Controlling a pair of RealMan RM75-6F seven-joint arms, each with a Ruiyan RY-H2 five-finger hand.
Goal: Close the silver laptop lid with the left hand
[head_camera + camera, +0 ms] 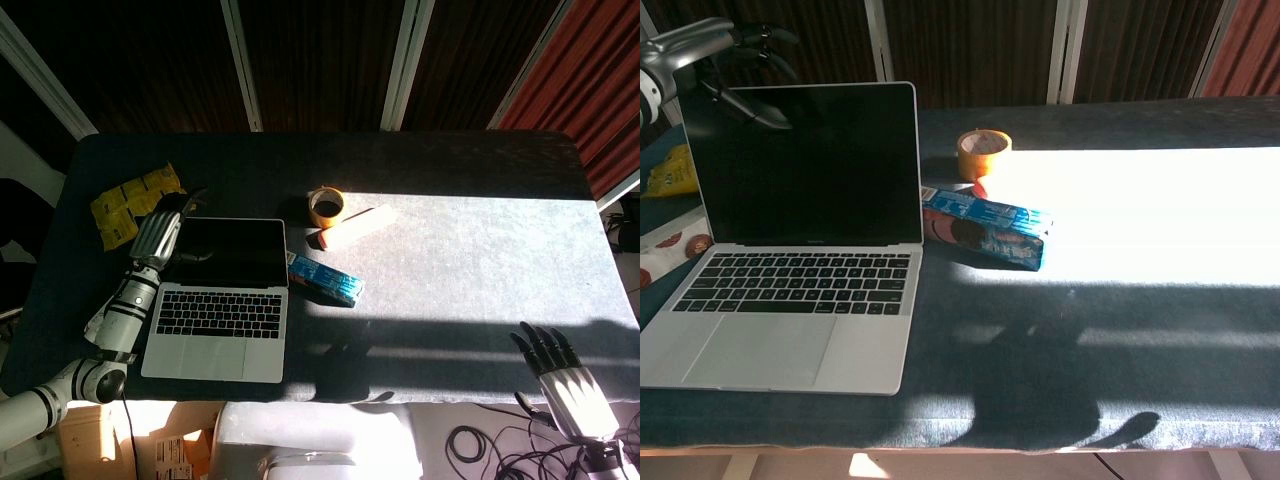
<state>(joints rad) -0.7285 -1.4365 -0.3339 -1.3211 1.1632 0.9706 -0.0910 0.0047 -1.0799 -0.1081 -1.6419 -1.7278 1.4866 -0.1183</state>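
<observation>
The silver laptop stands open on the left of the dark table, its black screen upright and facing me. My left hand is at the lid's top left corner. In the chest view the left hand has its fingers curled just above the lid's top edge, and its thumb lies in front of the screen. It is not closed on the lid. My right hand hovers at the table's near right edge, fingers spread, holding nothing.
An orange tape roll, a pale bar and a blue packet lie just right of the laptop. A yellow packet lies behind my left hand. Bright sunlight falls across the table.
</observation>
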